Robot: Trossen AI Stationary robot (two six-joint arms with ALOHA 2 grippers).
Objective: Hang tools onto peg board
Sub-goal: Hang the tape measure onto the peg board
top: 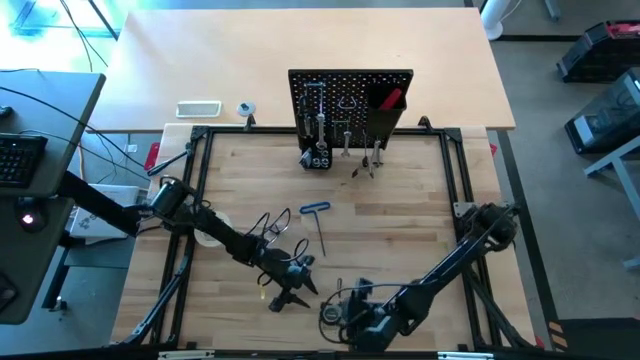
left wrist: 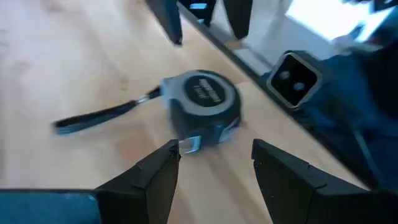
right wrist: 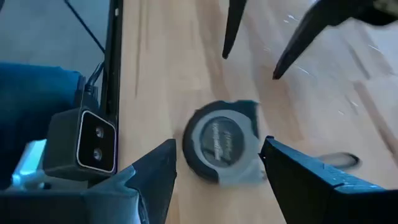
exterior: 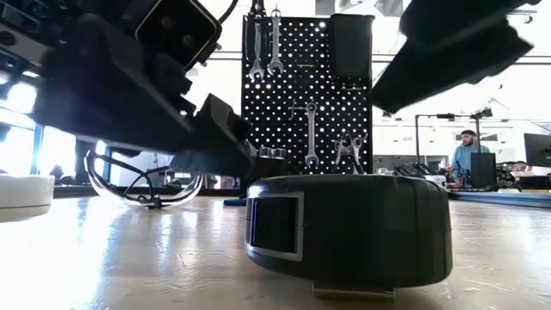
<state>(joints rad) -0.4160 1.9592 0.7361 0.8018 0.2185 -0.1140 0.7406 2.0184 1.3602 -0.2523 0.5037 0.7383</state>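
Observation:
A black and grey tape measure [left wrist: 202,106] with a dark wrist strap [left wrist: 99,116] lies flat on its side on the table near the front edge [top: 332,313]. My left gripper [left wrist: 214,158] is open just to its left, fingers pointing at it. My right gripper [right wrist: 217,162] is open above it, slanting down, and touches nothing. The black peg board [top: 350,100] stands upright at the far side. Silver wrenches [exterior: 310,129] and pliers [exterior: 351,151] hang from its hooks. A red-handled tool [top: 390,98] sticks out of its bin.
Clear glasses [top: 270,225] and a blue-handled hex key [top: 317,222] lie mid-table. A pale tape roll [exterior: 26,191] sits at the left, partly under my left arm. A white tray [top: 198,108] lies beyond the frame. A black frame rail [right wrist: 115,74] runs along the near edge.

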